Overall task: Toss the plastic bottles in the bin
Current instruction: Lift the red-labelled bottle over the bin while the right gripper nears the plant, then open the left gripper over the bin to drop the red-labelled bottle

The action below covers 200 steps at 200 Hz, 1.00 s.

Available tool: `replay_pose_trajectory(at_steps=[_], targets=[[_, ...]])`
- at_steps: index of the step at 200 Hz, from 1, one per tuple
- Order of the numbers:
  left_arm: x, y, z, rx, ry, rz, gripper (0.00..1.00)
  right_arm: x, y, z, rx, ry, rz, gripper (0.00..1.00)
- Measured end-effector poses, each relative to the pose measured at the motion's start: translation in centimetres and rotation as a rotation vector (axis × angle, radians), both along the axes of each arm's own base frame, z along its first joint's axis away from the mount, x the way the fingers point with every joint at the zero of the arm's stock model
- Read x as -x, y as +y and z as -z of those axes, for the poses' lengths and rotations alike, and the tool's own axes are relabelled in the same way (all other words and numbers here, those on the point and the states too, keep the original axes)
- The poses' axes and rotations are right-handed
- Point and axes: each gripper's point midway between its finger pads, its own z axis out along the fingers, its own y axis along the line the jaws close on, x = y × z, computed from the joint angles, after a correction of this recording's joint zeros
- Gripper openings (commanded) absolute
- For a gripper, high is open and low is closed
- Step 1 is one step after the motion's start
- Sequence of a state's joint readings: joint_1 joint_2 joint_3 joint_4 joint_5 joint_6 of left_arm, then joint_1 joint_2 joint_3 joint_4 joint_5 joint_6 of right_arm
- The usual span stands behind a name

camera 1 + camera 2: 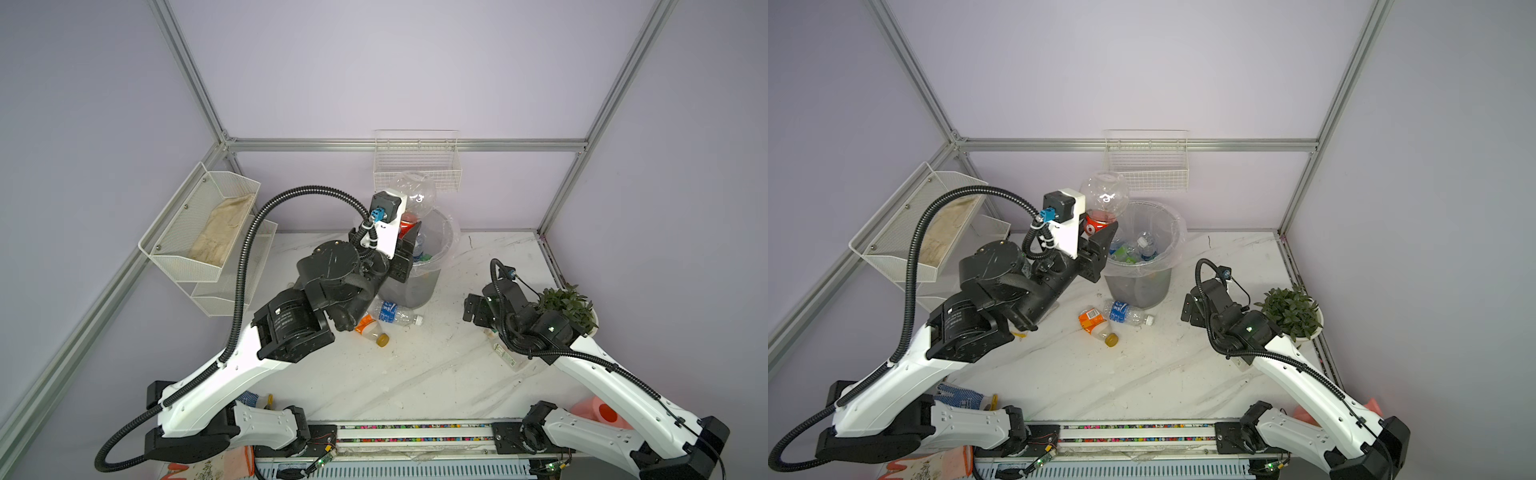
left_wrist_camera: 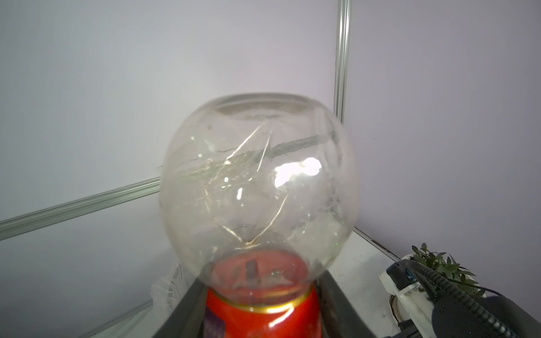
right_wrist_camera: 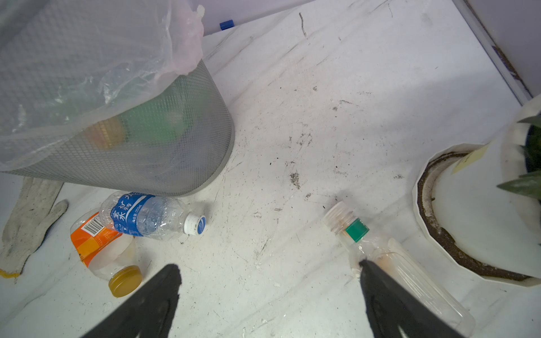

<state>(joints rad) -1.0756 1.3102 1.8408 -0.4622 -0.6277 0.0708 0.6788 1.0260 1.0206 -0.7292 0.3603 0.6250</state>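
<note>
Right gripper (image 3: 268, 266) fills the near edge of its wrist cam: black fingers (image 3: 158, 301) spread wide, nothing btwn them, well above the table (image 3: 322, 117). One fingertip overlaps a clear bottle w/ green band (image 3: 380, 251) lying flat; it doesn't touch. That bottle lies btwn the bin (image 3: 146, 158) and a white plant pot (image 3: 468, 210), nearer the pot.

Left gripper (image 1: 1104, 230) is clenched on a round clear bottle w/ red label (image 1: 1104, 195). It grips the red part, round end up, at the bin's rim on the side facing the left arm.

Bin is grey mesh w/ clear bag over the rim; several bottles (image 1: 1133, 249) already inside. At the bin's foot, on the arm-base side, a blue-label bottle (image 1: 1125, 312) lies on its side, touching an orange-label bottle (image 1: 1096, 326) w/ yellow cap. A dirty glove (image 3: 26, 222) lies flat just beside the bin's base.
</note>
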Motion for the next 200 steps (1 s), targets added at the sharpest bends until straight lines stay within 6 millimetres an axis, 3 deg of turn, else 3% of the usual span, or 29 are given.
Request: replay_pose_trajectory(at_steps=[19,39,52,61,65,86,99,111,127,168,185,200], targets=[[-2.8,0.1,0.5,0.006,0.046,-0.014,0.43,0.0,0.0,0.0,-0.001,0.001,-0.001,0.98],[-7.2,0.5,2.2,0.009,0.126,-0.05,0.47,0.0,0.0,0.0,-0.002,0.001,-0.002,0.98],[-10.0,0.4,4.1,-0.009,0.195,-0.064,0.61,0.0,0.1,-0.1,-0.004,0.001,-0.003,0.98],[-11.8,-0.1,6.0,-0.029,0.253,-0.065,0.9,0.0,0.1,-0.2,-0.007,-0.001,-0.004,0.98],[-12.5,-0.4,7.0,-0.044,0.284,-0.062,0.99,0.0,0.2,-0.3,-0.009,-0.003,-0.005,0.98],[-14.2,-2.0,11.7,-0.104,0.429,-0.038,1.0,-0.2,0.3,-1.0,-0.02,-0.017,-0.005,0.98],[-13.6,-2.6,13.6,-0.144,0.49,-0.026,1.0,-0.2,0.3,-1.2,-0.023,-0.021,-0.005,0.98],[-12.6,-2.9,13.5,-0.155,0.498,-0.008,1.0,-0.2,0.3,-1.2,-0.023,-0.02,-0.005,0.98],[-10.5,-2.8,11.4,-0.133,0.463,0.024,1.0,-0.2,0.3,-1.2,-0.024,-0.02,-0.005,0.98],[-3.4,0.3,2.7,0.016,0.279,0.111,1.0,-0.3,0.3,-1.3,-0.036,-0.019,0.01,0.97],[-1.5,1.1,1.9,0.04,0.245,0.137,1.0,-0.3,0.1,-1.5,-0.039,-0.026,0.025,0.98],[-0.6,1.0,3.0,0.03,0.252,0.157,1.0,-0.3,-0.3,-2.0,-0.039,-0.036,0.049,0.98]])
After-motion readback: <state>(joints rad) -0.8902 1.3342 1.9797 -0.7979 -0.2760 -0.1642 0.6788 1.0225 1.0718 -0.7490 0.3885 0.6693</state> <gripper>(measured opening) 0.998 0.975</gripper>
